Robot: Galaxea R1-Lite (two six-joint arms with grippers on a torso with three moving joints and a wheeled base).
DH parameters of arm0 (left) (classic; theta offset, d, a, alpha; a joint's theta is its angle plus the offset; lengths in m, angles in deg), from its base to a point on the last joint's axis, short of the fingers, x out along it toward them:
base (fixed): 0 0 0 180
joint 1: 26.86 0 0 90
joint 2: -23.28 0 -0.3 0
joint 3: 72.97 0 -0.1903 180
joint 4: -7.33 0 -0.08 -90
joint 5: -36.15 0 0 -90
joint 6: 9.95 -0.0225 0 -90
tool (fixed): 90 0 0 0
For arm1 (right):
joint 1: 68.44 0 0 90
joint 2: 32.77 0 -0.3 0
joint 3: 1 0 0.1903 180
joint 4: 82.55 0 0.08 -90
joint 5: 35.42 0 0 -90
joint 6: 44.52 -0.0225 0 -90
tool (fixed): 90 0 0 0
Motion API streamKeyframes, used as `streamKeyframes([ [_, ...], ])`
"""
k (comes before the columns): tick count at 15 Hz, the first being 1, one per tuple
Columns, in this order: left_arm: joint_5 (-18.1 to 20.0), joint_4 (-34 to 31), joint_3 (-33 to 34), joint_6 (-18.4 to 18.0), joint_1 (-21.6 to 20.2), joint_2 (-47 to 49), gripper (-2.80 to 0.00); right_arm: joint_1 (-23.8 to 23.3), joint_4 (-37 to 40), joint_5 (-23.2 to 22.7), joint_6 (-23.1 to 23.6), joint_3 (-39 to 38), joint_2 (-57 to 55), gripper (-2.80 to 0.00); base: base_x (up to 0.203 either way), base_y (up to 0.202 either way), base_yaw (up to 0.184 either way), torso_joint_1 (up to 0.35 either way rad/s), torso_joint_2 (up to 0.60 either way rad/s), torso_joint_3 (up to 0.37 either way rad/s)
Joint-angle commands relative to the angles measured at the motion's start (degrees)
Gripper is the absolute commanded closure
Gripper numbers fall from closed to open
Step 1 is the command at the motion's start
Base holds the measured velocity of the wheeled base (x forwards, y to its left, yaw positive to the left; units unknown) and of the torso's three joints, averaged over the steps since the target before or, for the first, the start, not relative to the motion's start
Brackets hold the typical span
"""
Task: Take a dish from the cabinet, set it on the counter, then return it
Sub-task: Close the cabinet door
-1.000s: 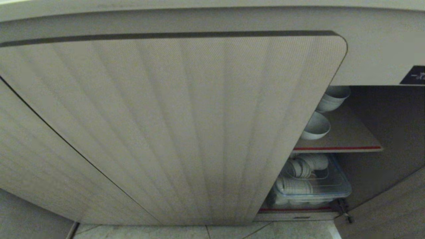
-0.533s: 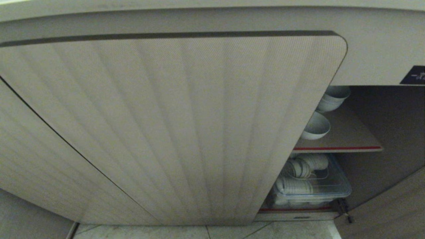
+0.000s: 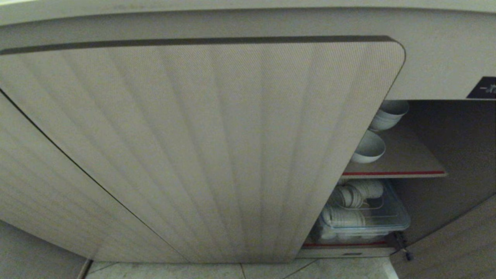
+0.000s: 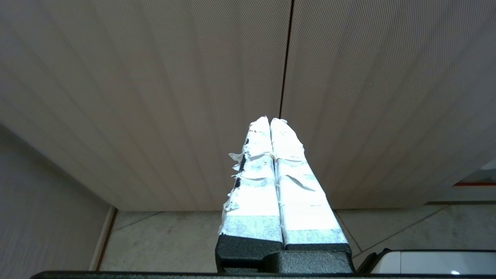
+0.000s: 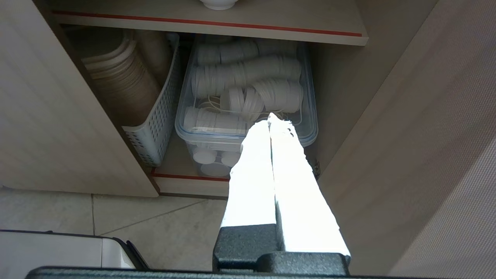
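Cabinet [image 3: 201, 155]: low, beige ribbed doors; right-hand compartment stands open.
Upper shelf [image 3: 403, 164], red front edge: one white bowl [image 3: 369, 147] near the front, partly hidden by the door; a stack of bowls [image 3: 389, 114] behind it.
Lower level: clear plastic tub [image 5: 248, 128] of white lids and cups; beside it a white perforated basket [image 5: 153, 131] holding stacked beige dishes.
Black label [image 3: 484, 88] above the opening.
Floor [image 3: 240, 271]: pale tiles.
Left end effector [image 4: 270, 121]: clenched, empty, facing the closed doors.
Right end effector [image 5: 269, 118]: clenched, empty, in front of the tub.
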Motion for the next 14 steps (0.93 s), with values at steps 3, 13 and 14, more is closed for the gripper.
streamKeyframes([
  [3, 0.00, 0.01, 0.00, 0.01, 0.00, -0.02, 0.00, 0.02, -0.01, 0.00, 0.02, 0.00, 0.00, 0.00, 0.000, 0.000, 0.000, 0.000, 0.00, 0.000],
  [13, 0.00, 0.01, 0.00, 0.09, 0.00, -0.02, 0.00, 0.02, -0.01, 0.00, 0.02, 0.00, 0.00, 0.00, 0.000, 0.000, 0.000, 0.000, 0.00, 0.000],
  [14, 0.00, 0.01, 0.00, 0.09, 0.00, -0.02, 0.00, 0.02, -0.01, 0.00, 0.02, 0.00, 0.00, 0.00, 0.000, 0.000, 0.000, 0.000, 0.00, 0.000],
])
